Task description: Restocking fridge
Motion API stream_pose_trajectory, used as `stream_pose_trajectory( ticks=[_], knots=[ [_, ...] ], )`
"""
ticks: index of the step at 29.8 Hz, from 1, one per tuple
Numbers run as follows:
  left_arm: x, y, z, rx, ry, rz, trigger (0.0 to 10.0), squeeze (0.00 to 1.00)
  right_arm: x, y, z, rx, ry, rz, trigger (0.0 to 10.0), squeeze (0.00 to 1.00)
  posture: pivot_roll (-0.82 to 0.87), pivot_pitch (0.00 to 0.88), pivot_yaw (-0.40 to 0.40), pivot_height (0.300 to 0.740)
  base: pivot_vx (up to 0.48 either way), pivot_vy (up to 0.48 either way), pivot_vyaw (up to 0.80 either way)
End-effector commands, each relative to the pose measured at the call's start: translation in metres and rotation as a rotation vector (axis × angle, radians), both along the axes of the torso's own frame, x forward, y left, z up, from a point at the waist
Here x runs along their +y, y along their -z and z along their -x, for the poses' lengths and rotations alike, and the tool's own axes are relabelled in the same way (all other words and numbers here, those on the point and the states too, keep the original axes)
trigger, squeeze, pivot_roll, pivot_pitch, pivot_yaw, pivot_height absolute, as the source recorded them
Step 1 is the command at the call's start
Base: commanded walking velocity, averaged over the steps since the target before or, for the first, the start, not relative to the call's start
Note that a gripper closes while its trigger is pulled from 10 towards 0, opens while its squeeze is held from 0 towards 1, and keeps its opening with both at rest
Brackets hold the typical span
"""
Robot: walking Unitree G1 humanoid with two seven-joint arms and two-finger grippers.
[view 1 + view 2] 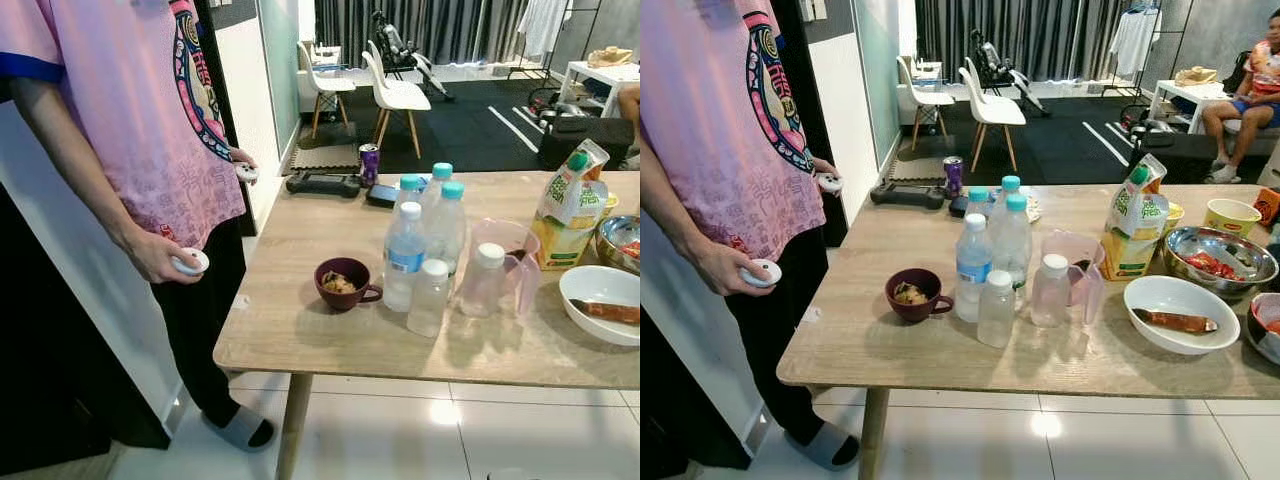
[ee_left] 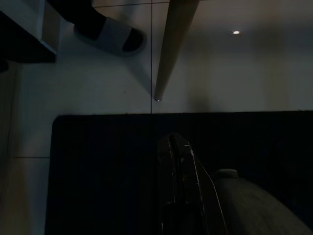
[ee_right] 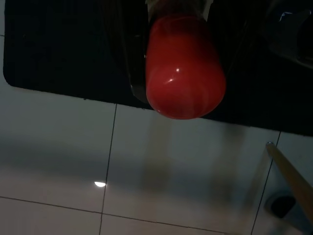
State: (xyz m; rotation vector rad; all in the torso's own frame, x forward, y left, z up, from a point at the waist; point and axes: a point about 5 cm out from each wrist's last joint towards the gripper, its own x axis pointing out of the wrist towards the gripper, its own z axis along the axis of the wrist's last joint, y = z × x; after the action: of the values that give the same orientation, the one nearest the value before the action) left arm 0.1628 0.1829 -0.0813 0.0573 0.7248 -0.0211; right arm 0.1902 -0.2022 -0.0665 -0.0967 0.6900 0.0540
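Several clear water bottles (image 1: 405, 255) with teal or white caps stand grouped mid-table on the wooden table (image 1: 300, 335). Beside them are a pink pitcher (image 1: 515, 262) and a green-and-yellow juice carton (image 1: 570, 205). A maroon cup (image 1: 342, 283) holding food sits left of the bottles. My right gripper (image 3: 183, 93) hangs low over the tiled floor, shut on a smooth red rounded object (image 3: 183, 58). My left gripper (image 2: 175, 139) hangs in shade over a black mat (image 2: 107, 166), fingers together with nothing between them.
A person (image 1: 150, 150) in a pink shirt stands at the table's left end, a white controller in each hand. A white bowl (image 1: 603, 300), a metal bowl (image 1: 1220, 255), a soda can (image 1: 368, 162) and a black gamepad (image 1: 322, 183) are on the table. Chairs stand beyond.
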Motion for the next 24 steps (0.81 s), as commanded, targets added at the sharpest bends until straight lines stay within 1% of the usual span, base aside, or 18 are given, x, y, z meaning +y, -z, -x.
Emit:
stream_pose_trajectory(
  ticks=[1, 13, 19, 24],
  knots=[
    [0.004, 0.0, 0.002, 0.001, 0.003, -0.018, 10.0, 0.0, 0.0, 0.004, 0.006, 0.026, 0.003, 0.0, 10.0, 0.0, 0.04, 0.073, 0.011, 0.74, 0.0, 0.0, -0.8],
    [0.004, 0.0, 0.003, -0.011, 0.004, -0.016, 10.0, 0.0, 0.0, 0.004, 0.006, 0.019, 0.011, -0.004, 10.0, 0.0, 0.02, 0.069, 0.023, 0.74, 0.0, 0.0, -0.8],
    [0.0, -0.004, -0.005, -0.042, 0.025, -0.008, 10.0, 0.0, -0.003, 0.004, 0.009, 0.018, 0.032, -0.002, 10.0, 0.0, 0.01, 0.062, 0.039, 0.74, 0.0, 0.0, -0.8],
    [-0.001, -0.005, -0.007, -0.048, 0.03, -0.005, 10.0, 0.0, -0.005, 0.004, 0.009, 0.016, 0.051, -0.004, 10.0, 0.0, 0.01, 0.059, 0.039, 0.74, 0.0, 0.0, -0.8]
  ],
)
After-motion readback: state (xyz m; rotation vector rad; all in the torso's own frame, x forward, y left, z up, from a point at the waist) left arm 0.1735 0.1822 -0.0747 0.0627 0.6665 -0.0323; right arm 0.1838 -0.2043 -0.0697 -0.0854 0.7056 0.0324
